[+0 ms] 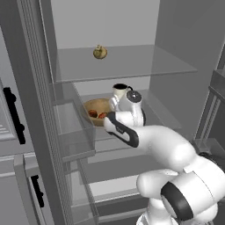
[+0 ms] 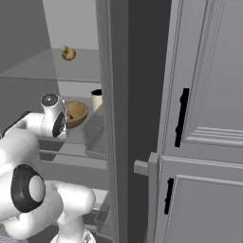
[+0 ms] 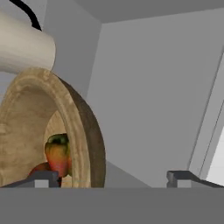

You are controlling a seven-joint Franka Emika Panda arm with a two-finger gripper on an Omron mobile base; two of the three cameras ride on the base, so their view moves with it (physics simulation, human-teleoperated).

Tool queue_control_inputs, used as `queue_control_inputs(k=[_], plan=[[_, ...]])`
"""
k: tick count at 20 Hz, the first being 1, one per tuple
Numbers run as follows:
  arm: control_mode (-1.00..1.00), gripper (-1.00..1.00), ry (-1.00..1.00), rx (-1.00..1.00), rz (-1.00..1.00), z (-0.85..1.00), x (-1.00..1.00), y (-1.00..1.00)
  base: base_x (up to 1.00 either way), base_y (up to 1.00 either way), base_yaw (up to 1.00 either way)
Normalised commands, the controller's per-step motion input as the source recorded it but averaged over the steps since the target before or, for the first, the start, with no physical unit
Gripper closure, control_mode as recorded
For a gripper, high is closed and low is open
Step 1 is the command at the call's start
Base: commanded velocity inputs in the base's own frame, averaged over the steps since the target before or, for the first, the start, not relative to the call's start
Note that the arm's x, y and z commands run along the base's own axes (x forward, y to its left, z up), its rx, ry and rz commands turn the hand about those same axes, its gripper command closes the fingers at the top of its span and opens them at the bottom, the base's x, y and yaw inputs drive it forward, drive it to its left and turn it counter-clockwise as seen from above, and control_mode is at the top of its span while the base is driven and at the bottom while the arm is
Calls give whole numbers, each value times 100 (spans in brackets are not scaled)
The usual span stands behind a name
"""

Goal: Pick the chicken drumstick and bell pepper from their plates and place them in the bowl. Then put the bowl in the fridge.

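Your claw (image 3: 113, 177) stands wide open and grips nothing, its two dark tips either side of the rim of the wide tan wooden bowl (image 1: 96, 110). That bowl sits on the tall grey fridge's (image 1: 132, 26) middle glass shelf with the red-orange bell pepper (image 3: 58, 154) inside. Draw straight back, level, so neither tip catches the rim or nudges the pale cream mug (image 1: 119, 91) just behind.

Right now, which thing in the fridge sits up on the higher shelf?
The yellowish-brown round fruit, alone on the upper glass shelf. The wooden bowl and the cream cup stand together on the shelf below.
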Motion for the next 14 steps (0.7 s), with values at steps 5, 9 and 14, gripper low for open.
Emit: queue_control_inputs(k=[5,9,14], plan=[[-100,-100,-3,0,0,33,-58,-3,0,0,0],[-100,-100,0,0,0,40,-59,-8,0,0,0],[-100,-100,0,0,-5,26,-84,-34,0,0,0]])
